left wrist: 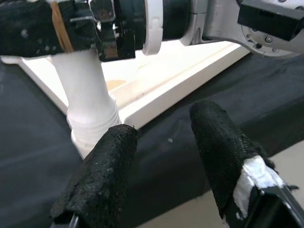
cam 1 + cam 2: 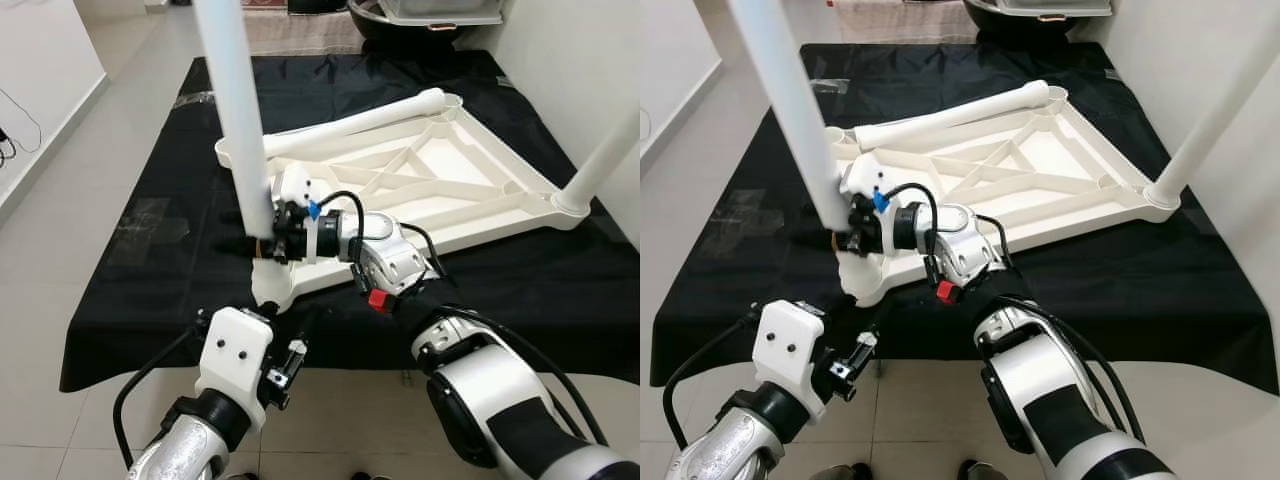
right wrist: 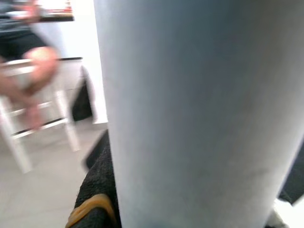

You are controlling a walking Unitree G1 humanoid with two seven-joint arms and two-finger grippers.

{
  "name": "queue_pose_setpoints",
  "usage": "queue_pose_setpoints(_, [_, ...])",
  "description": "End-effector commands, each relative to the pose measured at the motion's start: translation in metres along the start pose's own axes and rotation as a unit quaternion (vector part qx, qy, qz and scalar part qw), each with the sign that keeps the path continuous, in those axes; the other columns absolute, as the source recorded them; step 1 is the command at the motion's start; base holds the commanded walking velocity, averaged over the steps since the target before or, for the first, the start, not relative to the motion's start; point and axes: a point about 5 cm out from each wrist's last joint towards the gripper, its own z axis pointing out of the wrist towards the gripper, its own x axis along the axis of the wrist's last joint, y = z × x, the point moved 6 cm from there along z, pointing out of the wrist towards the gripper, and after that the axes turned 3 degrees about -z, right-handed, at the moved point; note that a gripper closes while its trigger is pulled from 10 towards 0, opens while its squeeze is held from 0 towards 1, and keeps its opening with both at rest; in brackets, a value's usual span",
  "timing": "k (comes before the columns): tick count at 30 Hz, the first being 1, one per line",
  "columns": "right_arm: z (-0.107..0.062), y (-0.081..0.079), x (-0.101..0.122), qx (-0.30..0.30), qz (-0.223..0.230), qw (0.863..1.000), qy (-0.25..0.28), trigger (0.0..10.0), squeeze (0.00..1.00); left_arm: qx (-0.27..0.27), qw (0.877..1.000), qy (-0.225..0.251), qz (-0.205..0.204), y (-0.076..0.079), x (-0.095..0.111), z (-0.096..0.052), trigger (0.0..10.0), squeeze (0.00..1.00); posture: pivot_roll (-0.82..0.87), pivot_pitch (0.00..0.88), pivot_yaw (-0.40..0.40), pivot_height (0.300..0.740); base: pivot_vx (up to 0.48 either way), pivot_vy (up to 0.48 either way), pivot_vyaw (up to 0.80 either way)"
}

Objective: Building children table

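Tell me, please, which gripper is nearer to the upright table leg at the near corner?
The right. The right gripper is clamped on the upright leg just above its socket. The left gripper is open, hovering lower, just in front of the tabletop corner.

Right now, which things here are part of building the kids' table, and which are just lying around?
Part of the job:
upside-down white tabletop
upright leg gripped by right gripper
fitted corner leg
loose leg lying on tabletop
left gripper, open

Just lying about:
black cloth
dark basin

Black cloth [image 2: 150, 220] on work table, possibly wrinkled.
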Motion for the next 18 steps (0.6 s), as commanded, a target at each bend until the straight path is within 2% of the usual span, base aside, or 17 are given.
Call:
queue_pose_setpoints(1, [-0.031, 0.013, -0.083, -0.104, 0.091, 0.982, -0.128, 10.0, 0.0, 0.007, 1.0, -0.007, 0.006, -0.003, -0.004, -0.001, 10.0, 0.0, 0.19, 0.225, -0.038, 0.74, 0.0, 0.0, 0.0])
queue_pose_setpoints(2, [-0.031, 0.013, -0.083, -0.104, 0.091, 0.982, -0.128, 10.0, 0.0, 0.007, 1.0, -0.007, 0.006, -0.003, -0.004, -0.001, 10.0, 0.0, 0.19, 0.225, -0.038, 0.74, 0.0, 0.0, 0.0])
queue_pose_setpoints(3, [-0.033, 0.023, -0.082, -0.145, 0.104, 0.977, -0.118, 10.0, 0.0, 0.008, 1.0, -0.007, 0.006, -0.003, -0.003, 0.0, 10.0, 0.0, 0.19, 0.225, -0.039, 0.74, 0.0, 0.0, 0.0])
queue_pose_setpoints(4, [-0.033, 0.023, -0.082, -0.145, 0.104, 0.977, -0.118, 10.0, 0.0, 0.008, 1.0, -0.007, 0.006, -0.003, -0.003, 0.0, 10.0, 0.0, 0.19, 0.225, -0.039, 0.74, 0.0, 0.0, 0.0])
queue_pose_setpoints(6, [-0.039, 0.039, -0.08, -0.215, 0.121, 0.964, -0.102, 10.0, 0.0, 0.009, 1.0, -0.006, 0.006, -0.004, -0.003, 0.0, 10.0, 0.0, 0.19, 0.224, -0.036, 0.74, 0.0, 0.0, 0.0])
queue_pose_setpoints(7, [-0.039, 0.039, -0.08, -0.215, 0.121, 0.964, -0.102, 10.0, 0.0, 0.009, 1.0, -0.006, 0.006, -0.004, -0.003, 0.0, 10.0, 0.0, 0.19, 0.224, -0.036, 0.74, 0.0, 0.0, 0.0])
queue_pose_setpoints(8, [-0.042, 0.045, -0.078, -0.245, 0.128, 0.957, -0.091, 10.0, 0.0, 0.01, 1.0, -0.006, 0.007, -0.004, -0.003, 0.0, 10.0, 0.0, 0.19, 0.221, -0.036, 0.74, 0.0, 0.0, 0.0])
queue_pose_setpoints(9, [-0.042, 0.045, -0.078, -0.245, 0.128, 0.957, -0.091, 10.0, 0.0, 0.01, 1.0, -0.006, 0.007, -0.004, -0.003, 0.0, 10.0, 0.0, 0.19, 0.221, -0.036, 0.74, 0.0, 0.0, 0.0])
queue_pose_setpoints(10, [-0.046, 0.052, -0.077, -0.28, 0.128, 0.948, -0.084, 10.0, 0.0, 0.01, 1.0, -0.006, 0.007, -0.004, -0.003, -0.001, 10.0, 0.0, 0.19, 0.217, -0.034, 0.74, 0.0, 0.0, 0.0])
queue_pose_setpoints(11, [-0.046, 0.052, -0.077, -0.28, 0.128, 0.948, -0.084, 10.0, 0.0, 0.01, 1.0, -0.006, 0.007, -0.004, -0.003, -0.001, 10.0, 0.0, 0.19, 0.217, -0.034, 0.74, 0.0, 0.0, 0.0])
queue_pose_setpoints(12, [-0.051, 0.058, -0.077, -0.317, 0.134, 0.936, -0.078, 10.0, 0.0, 0.01, 1.0, -0.006, 0.007, -0.005, -0.003, -0.001, 10.0, 0.0, 0.19, 0.215, -0.035, 0.74, 0.0, 0.0, 0.0])
queue_pose_setpoints(13, [-0.051, 0.058, -0.077, -0.317, 0.134, 0.936, -0.078, 10.0, 0.0, 0.01, 1.0, -0.006, 0.007, -0.005, -0.003, -0.001, 10.0, 0.0, 0.19, 0.215, -0.035, 0.74, 0.0, 0.0, 0.0])
queue_pose_setpoints(15, [-0.06, 0.068, -0.077, -0.381, 0.14, 0.911, -0.071, 10.0, 0.0, 0.011, 1.0, -0.006, 0.007, -0.005, -0.003, -0.001, 10.0, 0.0, 0.19, 0.213, -0.034, 0.74, 0.0, 0.0, 0.0])
queue_pose_setpoints(16, [-0.06, 0.068, -0.077, -0.381, 0.14, 0.911, -0.071, 10.0, 0.0, 0.011, 1.0, -0.006, 0.007, -0.005, -0.003, -0.001, 10.0, 0.0, 0.19, 0.213, -0.034, 0.74, 0.0, 0.0, 0.0])
queue_pose_setpoints(18, [-0.064, 0.072, -0.076, -0.411, 0.141, 0.898, -0.069, 10.0, 0.0, 0.011, 1.0, -0.006, 0.008, -0.005, -0.003, -0.001, 10.0, 0.0, 0.19, 0.21, -0.033, 0.74, 0.0, 0.0, 0.0])
